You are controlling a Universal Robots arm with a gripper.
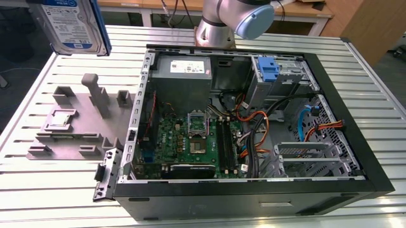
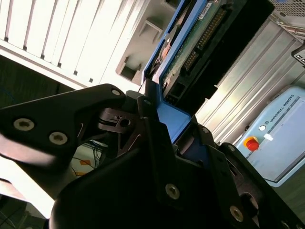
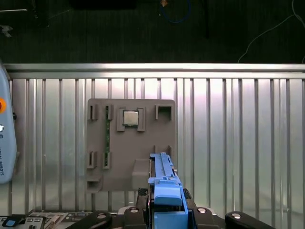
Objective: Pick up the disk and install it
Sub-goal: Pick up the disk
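Observation:
The disk [image 1: 73, 23], a silver-grey drive with a white-and-blue label in a blue carrier, hangs in the air above the table's far corner at the exterior view's left, well clear of the grey fixture plate [image 1: 76, 123]. In the second wrist view my gripper [image 2: 164, 112] is shut on the disk [image 2: 200, 43], its black fingers [image 2: 143, 119] clamping the blue carrier's end. In the first wrist view the disk [image 3: 164, 183] shows edge-on, rising out of the gripper [image 3: 164, 217] above the fixture plate [image 3: 131, 143].
An open computer case [image 1: 355, 156] lies on the slatted metal table [image 1: 57, 190], with a bare blue bracket [image 1: 269, 71] on its drive cage. The arm's base [image 1: 219, 23] stands behind the case. A teach pendant [image 2: 276, 133] lies on the table.

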